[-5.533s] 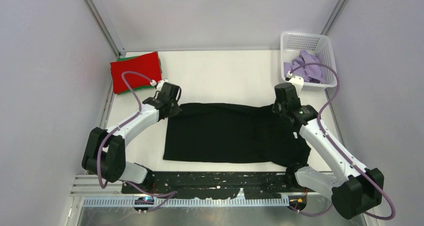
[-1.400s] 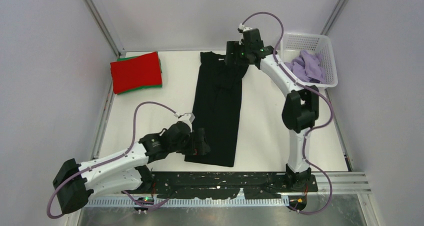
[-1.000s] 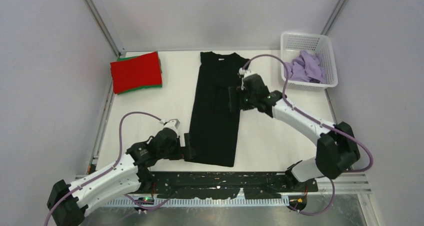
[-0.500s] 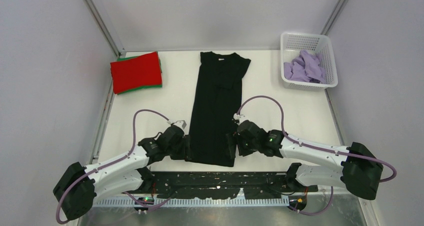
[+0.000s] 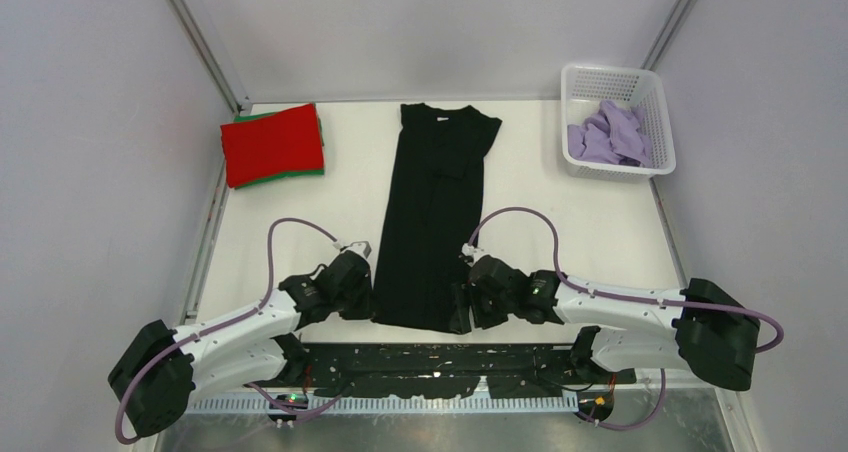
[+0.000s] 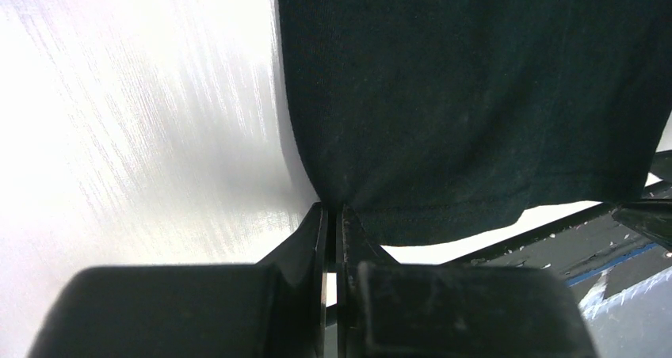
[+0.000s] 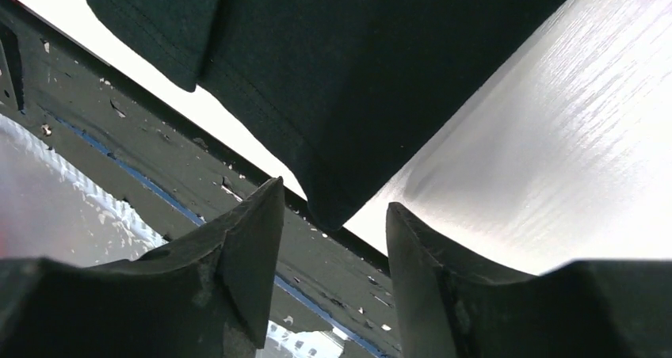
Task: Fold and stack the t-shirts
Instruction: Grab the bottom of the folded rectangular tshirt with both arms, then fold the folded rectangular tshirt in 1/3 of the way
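**Black shirt.** The black shirt [image 5: 432, 212] lies flat on the desk [image 5: 560, 212], folded lengthwise into a long narrow strip. Its collar end is at the far edge. Its hem is at the near edge, just short of the black base plate [image 5: 440, 357].

**Left arm.** The left arm [image 5: 240, 322] lies low along the near edge and reaches the near-left corner of the hem. In the left wrist view the left jaws are together, clamped on that hem corner of the black shirt [image 6: 475, 97]. The cloth puckers slightly where it enters them.

**Right arm.** The right arm [image 5: 620, 307] lies low along the near edge and reaches the near-right corner of the hem. In the right wrist view the right jaws stand apart. The corner of the black shirt [image 7: 357, 73] points into the gap between the two fingers [image 7: 253, 239]. Whether the cloth touches either finger cannot be told.

**Other shirts.**
- The red shirt [image 5: 272, 142] lies folded at the far-left corner of the desk.
- The red shirt rests on a green shirt [image 5: 312, 172], of which only a thin edge shows.
- The lavender shirt [image 5: 608, 138] lies crumpled inside the white basket [image 5: 664, 122] at the far-right corner.

Both are well apart from the black shirt.
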Tool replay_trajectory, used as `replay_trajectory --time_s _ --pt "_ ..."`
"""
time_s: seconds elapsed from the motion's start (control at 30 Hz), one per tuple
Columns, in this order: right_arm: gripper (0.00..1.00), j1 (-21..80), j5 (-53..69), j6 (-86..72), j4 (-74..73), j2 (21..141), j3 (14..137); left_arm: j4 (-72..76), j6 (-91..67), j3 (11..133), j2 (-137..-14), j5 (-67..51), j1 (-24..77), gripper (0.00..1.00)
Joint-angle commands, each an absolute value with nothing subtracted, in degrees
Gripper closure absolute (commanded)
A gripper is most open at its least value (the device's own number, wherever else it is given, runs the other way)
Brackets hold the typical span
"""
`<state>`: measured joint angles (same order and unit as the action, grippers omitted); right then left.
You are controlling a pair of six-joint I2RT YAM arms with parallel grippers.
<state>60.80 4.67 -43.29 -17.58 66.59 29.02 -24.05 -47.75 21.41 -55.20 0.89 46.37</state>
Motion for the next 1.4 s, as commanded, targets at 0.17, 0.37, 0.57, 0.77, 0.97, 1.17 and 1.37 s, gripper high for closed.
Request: replay_trajectory --time_s 0.17,0.37,0.57,0.77,0.97,1.17,1.37 --pt "0.51 63.0 1.9 -48.1 -16.6 68.8 29.1 -25.5 -48.1 20.2 -54.3 0.9 46.1 1.0" --pt "0.76 63.5 0.5 -51.1 -14.7 69.4 27.3 -25.1 -48.8 19.6 -52.7 1.1 46.2 1.0" --pt "0.95 63.5 1.0 -52.6 -13.2 67.0 24.3 -28.9 -50.2 19.0 -49.4 3.6 46.2 1.0" --pt "0.95 63.7 4.4 -51.4 -12.7 59.1 20.7 -29.5 -52.2 15.6 -41.1 1.1 46.4 1.0" --pt "0.95 64.0 6.8 -50.3 -9.9 53.9 19.8 -31.3 -51.4 16.6 -36.1 -3.8 46.8 1.0" --pt "0.95 63.9 1.5 -50.0 -9.6 49.6 21.5 -27.2 -50.5 19.9 -35.4 -3.5 46.8 1.0" --pt "0.95 62.5 -9.5 -46.1 -10.7 50.8 26.5 -23.4 -47.6 27.4 -45.2 2.1 44.9 1.0"
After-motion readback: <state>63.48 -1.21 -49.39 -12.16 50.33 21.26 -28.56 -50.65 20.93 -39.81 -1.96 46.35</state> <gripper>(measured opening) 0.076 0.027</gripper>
